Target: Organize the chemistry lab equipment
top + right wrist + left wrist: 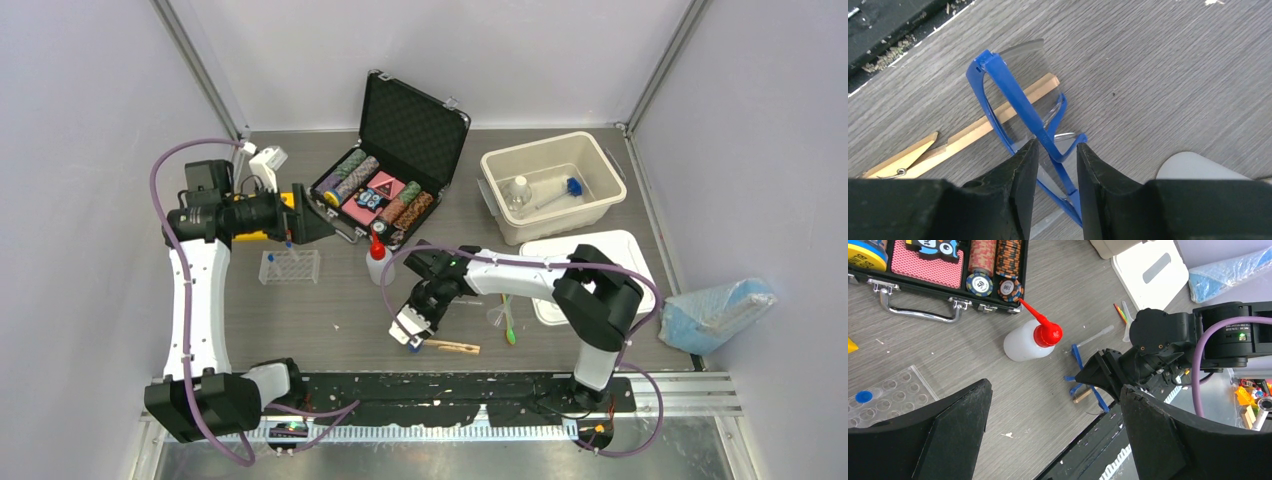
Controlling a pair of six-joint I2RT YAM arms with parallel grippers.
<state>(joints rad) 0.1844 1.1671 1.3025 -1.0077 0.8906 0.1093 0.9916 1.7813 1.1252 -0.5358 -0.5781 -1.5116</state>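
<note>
1. The right gripper [1055,155] is low over the near part of the table. Its jaws stand narrow on either side of the frame of the blue goggles [1015,107]. They do not pinch it yet.
2. The goggles lie across the wooden clamp [968,137], touching it, close to the table's near edge.
3. The left gripper [1055,437] is spread wide with nothing between its fingers. It hangs at the left back by the yellow tube rack [288,200], just beside the black case [385,175].
4. Done so far, as I judge it: the white bin [600,165] at the right back holds a clear bottle [518,192] and a blue-capped piece [572,185]. (That is a small share of what is on the table.)
5. Left on the table:
   - The red-capped squeeze bottle [377,262] is just in front of the case.
   - The clear tube rack [290,266] carries two blue-capped tubes [864,396].
   - The funnel [497,315] and the green spatula [509,328] lie by the right arm, next to the white lid [600,255].
   - The goggles and the clamp are also still out.
6. My reading is that the task is in its early part. The goggles look like the item being worked on, and most of the gear is not yet put away.
</note>
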